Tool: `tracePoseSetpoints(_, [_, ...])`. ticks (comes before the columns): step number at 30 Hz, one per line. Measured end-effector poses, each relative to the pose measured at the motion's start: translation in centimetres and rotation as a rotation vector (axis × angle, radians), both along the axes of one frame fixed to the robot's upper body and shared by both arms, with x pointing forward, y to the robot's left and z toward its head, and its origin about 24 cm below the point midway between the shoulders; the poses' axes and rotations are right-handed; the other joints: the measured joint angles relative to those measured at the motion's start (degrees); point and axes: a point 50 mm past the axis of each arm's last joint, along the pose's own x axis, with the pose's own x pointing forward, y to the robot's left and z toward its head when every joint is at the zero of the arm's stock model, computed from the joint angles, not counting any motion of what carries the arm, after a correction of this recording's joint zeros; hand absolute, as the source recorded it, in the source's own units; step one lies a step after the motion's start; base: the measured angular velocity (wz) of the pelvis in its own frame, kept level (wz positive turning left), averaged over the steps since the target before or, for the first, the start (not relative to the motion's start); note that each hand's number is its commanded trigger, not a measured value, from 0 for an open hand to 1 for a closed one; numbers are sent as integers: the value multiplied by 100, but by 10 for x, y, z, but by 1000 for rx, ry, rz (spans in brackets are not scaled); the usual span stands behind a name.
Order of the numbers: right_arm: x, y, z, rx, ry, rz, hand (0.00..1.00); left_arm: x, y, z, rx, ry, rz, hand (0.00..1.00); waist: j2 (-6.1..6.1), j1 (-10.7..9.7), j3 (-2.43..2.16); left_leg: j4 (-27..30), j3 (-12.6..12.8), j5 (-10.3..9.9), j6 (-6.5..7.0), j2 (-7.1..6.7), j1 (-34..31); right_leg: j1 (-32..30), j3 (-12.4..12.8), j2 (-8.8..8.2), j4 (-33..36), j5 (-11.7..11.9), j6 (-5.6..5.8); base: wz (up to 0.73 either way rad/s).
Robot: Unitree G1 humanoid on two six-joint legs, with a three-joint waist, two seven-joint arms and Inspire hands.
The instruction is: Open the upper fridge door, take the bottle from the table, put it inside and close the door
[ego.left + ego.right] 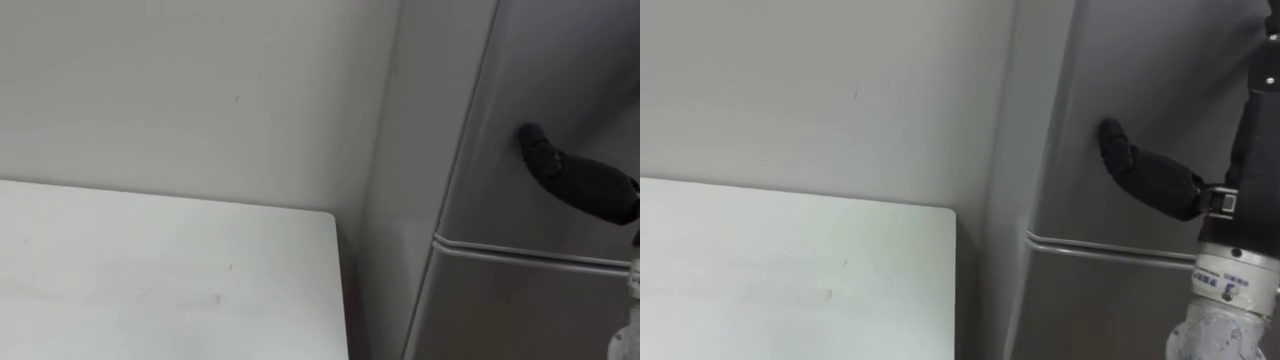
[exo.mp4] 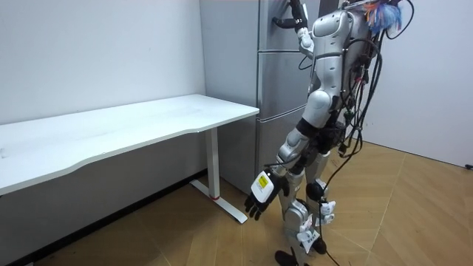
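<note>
You have the robot standing close before the fridge [image 2: 275,96], a tall grey box of smooth, faintly brushed metal with flat doors. Its upper door [image 1: 560,80] looks shut, and a rounded lip [image 1: 530,250] marks the seam above the lower door [image 1: 520,310]. To the robot's left is the table [image 1: 150,270], a matt white slab with a softly rounded corner, set just beside the fridge. The right hand [image 1: 1155,178] — dark and matt — is raised to the upper door, its fingers reaching out almost straight, tips laid on the door face near its left edge, clasping nothing. The left hand [image 2: 260,198] hangs low by the thigh, fingers loose and spread, also empty. So neither hand has the bottle, and you cannot tell from here where it lies or how its long axis runs — it may be behind that shut door, but that is a guess. The coming move turns on the right hand, by far the nearer one: it rests on the door's face, not round its edge, so it can push but not pull.
</note>
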Motion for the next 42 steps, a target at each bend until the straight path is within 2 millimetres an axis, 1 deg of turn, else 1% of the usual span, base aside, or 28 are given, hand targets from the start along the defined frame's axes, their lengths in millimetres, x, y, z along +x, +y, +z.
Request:
tracePoseSetpoints(5, [0, -1, -1, 2, 6, -4, 0, 0, -1, 0, -12, 3, -2, 0, 12, 16, -7, -4, -10, 27, 16, 2, 2, 38, 5, 15, -83, 57, -2, 0])
tracePoseSetpoints(8, [0, -1, -1, 1, 7, -4, 0, 0, -1, 0, -14, 2, -3, 0, 13, 14, -7, -7, -10, 39, 36, 1, 3, 40, 6, 15, -85, 60, -3, 0])
tracePoseSetpoints(20, [1, -3, -1, -8, 12, -11, 0, 0, -1, 0, -10, 0, -2, 0, 17, 5, -8, -2, -31, 41, 39, -5, 2, 42, -7, 3, -77, 63, -4, 0])
tracePoseSetpoints(22, [0, -3, -1, -8, 11, -10, 0, -1, -1, 0, -11, 1, -2, 0, 16, -25, -8, -2, -66, 45, 45, -16, -3, 54, -50, -21, -77, 61, -2, 10])
tracePoseSetpoints(23, [0, -4, 0, -8, 10, -11, 0, -1, -1, 0, -13, 2, -3, 0, 16, -56, -8, -3, -110, 47, 43, -32, -9, 63, -105, -65, -75, 56, 1, 15])
tracePoseSetpoints(24, [0, -3, 1, -9, 3, -8, 0, -2, -1, 0, -17, 1, -4, 0, 18, -110, -9, -11, -134, 51, 42, -45, -10, 63, -115, -75, -66, 50, 8, 15])
tracePoseSetpoints(28, [-3, -5, 2, -8, -3, -14, 0, -2, 1, 1, -17, -15, 5, 0, 4, -160, -17, -49, -160, 84, 73, -78, -6, 56, -112, -76, -73, 44, 23, 5])
tracePoseSetpoints(32, [-4, -8, 5, 2, -14, -14, 0, -5, 7, 4, -9, -43, 29, 0, -35, -283, -44, -70, -177, 95, 93, -106, -15, 59, -133, -76, -83, 62, 4, 2])
tracePoseSetpoints(37, [-12, -11, 9, 31, -34, -3, 0, -4, 11, 6, 12, -69, 46, 0, -48, -325, -60, -96, -175, 94, 105, -115, -18, 91, -126, -79, -90, 72, 10, 0])
tracePoseSetpoints(40, [-19, -18, 15, 35, -65, -29, 0, -7, 11, 6, 21, -64, 51, 0, -30, -395, -72, -95, -177, 78, 122, -109, -44, 94, -185, -85, -94, 76, 11, 6])
tracePoseSetpoints(42, [-22, -28, 21, 17, -76, -69, 0, -13, 10, 4, 20, -42, 59, 0, 10, -452, -96, -98, -159, 65, 132, -109, -54, 85, -202, -92, -95, 75, 14, 3])
